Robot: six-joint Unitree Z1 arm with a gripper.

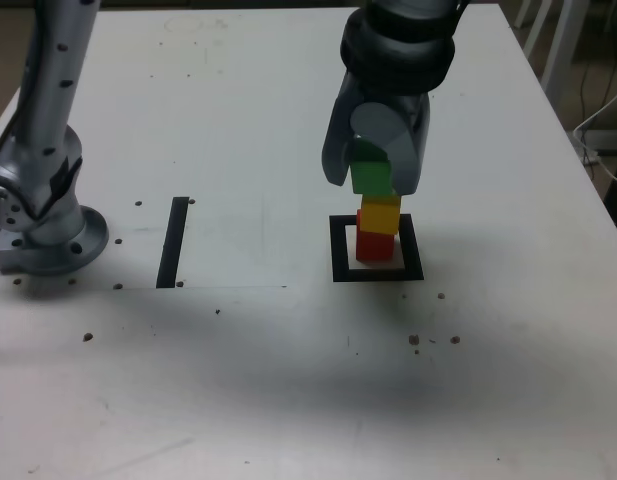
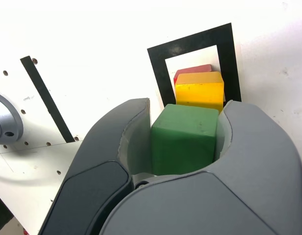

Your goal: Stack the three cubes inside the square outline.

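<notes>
- Cubes are standing as a two-high column inside the square outline: the red cube is sitting on the outline's white centre, the yellow cube is resting on the red one, and the green cube is between the gripper's jaws just above the yellow.
- In the exterior view the column is sitting near the middle of the outline, with bare white centre showing in front of the red cube.
- Gripper is hanging directly above the outline and bracketing the green cube; in the wrist view the two grey jaws are lying on opposite sides of that cube.
- One jaw is pressing against the cube's side; the other is showing a thin sliver of gap, so a firm grip cannot be confirmed, though the opening is narrow, barely wider than the cube.
- White table is carrying the outline; it is showing small dark holes and specks.
- Straight black strip is lying well apart from the outline, toward the exterior view's left.
- Arm base is standing beyond that strip, farther from the outline.
- Room beyond the table, past the outline toward the exterior view's right, is showing white furniture legs and a cable.
</notes>
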